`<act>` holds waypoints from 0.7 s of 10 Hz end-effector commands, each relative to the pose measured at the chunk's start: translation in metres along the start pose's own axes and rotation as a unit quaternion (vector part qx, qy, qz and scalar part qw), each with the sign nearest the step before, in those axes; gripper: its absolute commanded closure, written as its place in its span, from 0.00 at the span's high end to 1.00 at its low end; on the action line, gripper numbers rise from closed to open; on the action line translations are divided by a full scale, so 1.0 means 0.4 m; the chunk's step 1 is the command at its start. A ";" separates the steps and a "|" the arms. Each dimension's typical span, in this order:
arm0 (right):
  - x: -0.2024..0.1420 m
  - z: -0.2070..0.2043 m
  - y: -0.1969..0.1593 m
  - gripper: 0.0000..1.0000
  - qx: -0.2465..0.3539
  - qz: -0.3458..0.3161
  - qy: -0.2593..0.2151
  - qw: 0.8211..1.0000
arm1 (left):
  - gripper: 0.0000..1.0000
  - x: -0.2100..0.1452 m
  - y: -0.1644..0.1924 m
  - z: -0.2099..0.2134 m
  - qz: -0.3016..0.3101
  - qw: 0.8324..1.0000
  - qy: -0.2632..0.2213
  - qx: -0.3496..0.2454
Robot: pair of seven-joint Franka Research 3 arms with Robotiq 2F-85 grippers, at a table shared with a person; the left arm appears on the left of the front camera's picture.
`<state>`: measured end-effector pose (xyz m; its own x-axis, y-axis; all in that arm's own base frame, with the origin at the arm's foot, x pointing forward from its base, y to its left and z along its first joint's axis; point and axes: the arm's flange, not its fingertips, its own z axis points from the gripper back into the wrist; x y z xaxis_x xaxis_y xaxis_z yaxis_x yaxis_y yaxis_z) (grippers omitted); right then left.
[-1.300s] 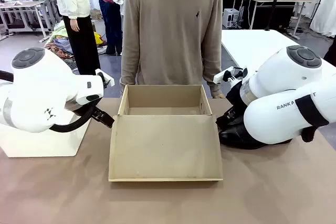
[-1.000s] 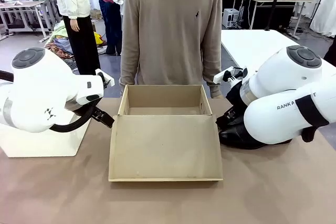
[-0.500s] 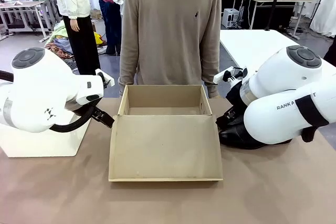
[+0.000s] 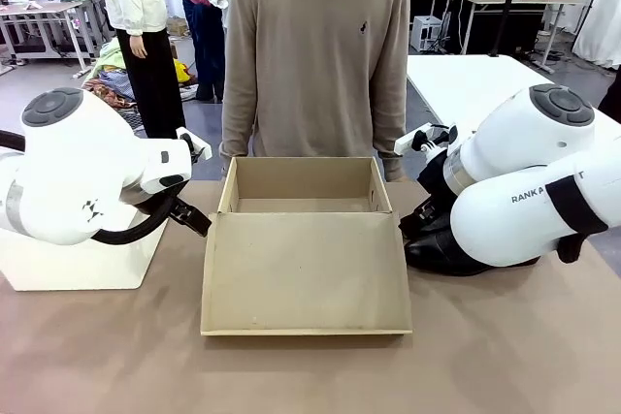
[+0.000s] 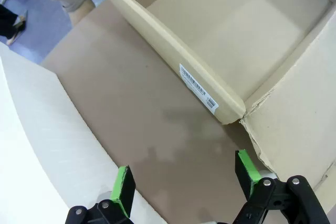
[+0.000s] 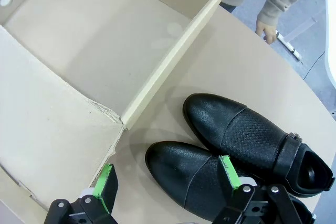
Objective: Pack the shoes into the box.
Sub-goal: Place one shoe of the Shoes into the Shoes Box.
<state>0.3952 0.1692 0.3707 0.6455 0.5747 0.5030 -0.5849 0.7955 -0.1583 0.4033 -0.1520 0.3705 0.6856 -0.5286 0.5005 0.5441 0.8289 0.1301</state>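
Two shoes (image 6: 236, 135) sit lower right beside the empty box (image 6: 176, 51); left tool (image 5: 184, 174) and right tool (image 6: 167, 174) gape wide, holding nothing. Grasping a shoe looks next.

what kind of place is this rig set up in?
Likely a robotics lab or data-collection hall: the left arm and right arm share a brown table with a person, more worktables stand behind, and other people stand around.

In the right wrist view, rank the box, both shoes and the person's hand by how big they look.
1. box
2. far shoe and near shoe: alike; the near one is partly cut off, so unranked
3. hand
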 end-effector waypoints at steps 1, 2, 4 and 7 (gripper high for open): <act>0.000 0.000 0.000 1.00 0.000 0.000 0.000 1.000 | 1.00 0.000 0.000 0.000 0.000 1.000 0.000 0.000; 0.012 0.020 -0.021 1.00 0.004 -0.005 -0.003 1.000 | 1.00 0.012 0.008 0.026 -0.005 1.000 -0.009 0.013; 0.039 0.074 -0.057 1.00 0.013 -0.009 -0.012 1.000 | 1.00 0.048 0.019 0.084 -0.021 0.999 -0.024 0.024; 0.073 0.168 -0.087 1.00 0.031 -0.005 -0.021 0.999 | 1.00 0.098 0.023 0.182 -0.037 0.998 -0.041 0.031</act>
<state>0.4006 0.1574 0.4325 0.6499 0.5342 0.5406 -0.5659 0.8149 -0.1250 0.4038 -0.1528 0.4408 0.6132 -0.5492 0.5678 0.5472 0.8137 0.1961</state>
